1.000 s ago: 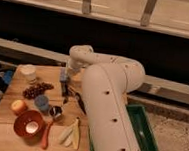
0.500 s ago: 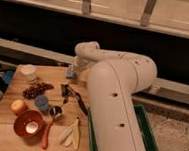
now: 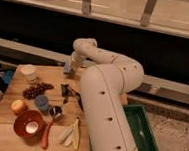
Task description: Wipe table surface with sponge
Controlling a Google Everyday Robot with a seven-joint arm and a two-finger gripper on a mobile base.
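Observation:
The table surface (image 3: 10,124) is a light-brown plank top at the lower left. My gripper (image 3: 71,64) is at the table's far edge, at the end of the white arm (image 3: 106,91) that arches over the table's right side. It is shut, with no sponge to be seen in it, and held a little above the tabletop near the back edge. The arm's bulk hides the right part of the table.
On the table are a white round container (image 3: 28,72), dark grapes (image 3: 36,90), a blue cup (image 3: 41,103), a metal cup (image 3: 56,112), an orange (image 3: 18,106), a red bowl (image 3: 28,124), a carrot (image 3: 46,135), banana pieces (image 3: 70,134) and a black object (image 3: 69,91). A green tray (image 3: 145,130) lies at the right.
The gripper moved right along the table's far edge, then slightly back left. The arm's elbow swung right, then back left. The other objects have not moved.

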